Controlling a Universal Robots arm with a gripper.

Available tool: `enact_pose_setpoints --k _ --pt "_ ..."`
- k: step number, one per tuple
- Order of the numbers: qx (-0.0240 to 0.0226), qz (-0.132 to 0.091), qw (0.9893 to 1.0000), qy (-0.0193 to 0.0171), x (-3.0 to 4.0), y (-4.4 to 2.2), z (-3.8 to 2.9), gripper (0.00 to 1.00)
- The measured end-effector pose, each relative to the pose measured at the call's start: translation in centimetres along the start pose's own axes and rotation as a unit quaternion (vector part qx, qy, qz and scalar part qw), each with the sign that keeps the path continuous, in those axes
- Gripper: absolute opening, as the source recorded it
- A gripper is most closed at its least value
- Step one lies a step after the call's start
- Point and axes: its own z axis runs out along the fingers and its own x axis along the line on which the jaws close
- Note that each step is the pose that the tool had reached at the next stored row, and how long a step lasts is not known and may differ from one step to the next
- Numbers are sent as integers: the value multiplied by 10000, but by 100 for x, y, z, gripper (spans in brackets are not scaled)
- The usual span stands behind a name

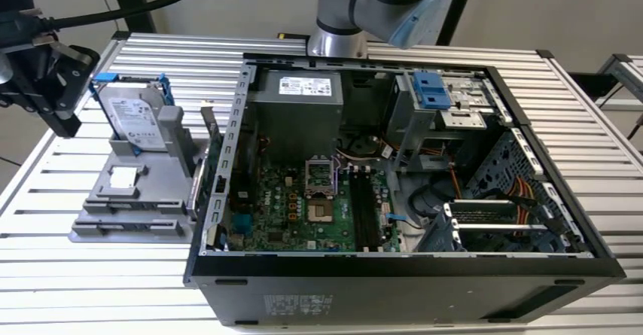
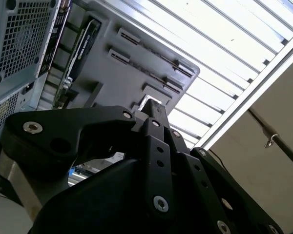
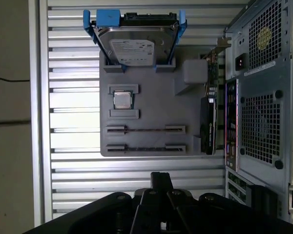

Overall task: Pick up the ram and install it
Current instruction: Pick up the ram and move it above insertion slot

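At the exterior view's upper left, the end effector, pinched narrow and empty, could strike rather than straddle the edge-on ram in its grey holder.

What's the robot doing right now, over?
Gripper shut, empty, hovering beside the gray tray. Ram not picked up; can't make it out for sure. Hard drive stands on the tray, clear of the gripper.

We see bright, even light; the table slats glare white in the second wrist view, while the computer case is dim inside.
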Motion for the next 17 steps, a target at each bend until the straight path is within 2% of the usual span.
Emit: enact_pose_setpoints --k 9,17 --pt "0 -10 10000 0 0 0 1 0" --pt "-3 -190 9998 9 0 0 1 0"
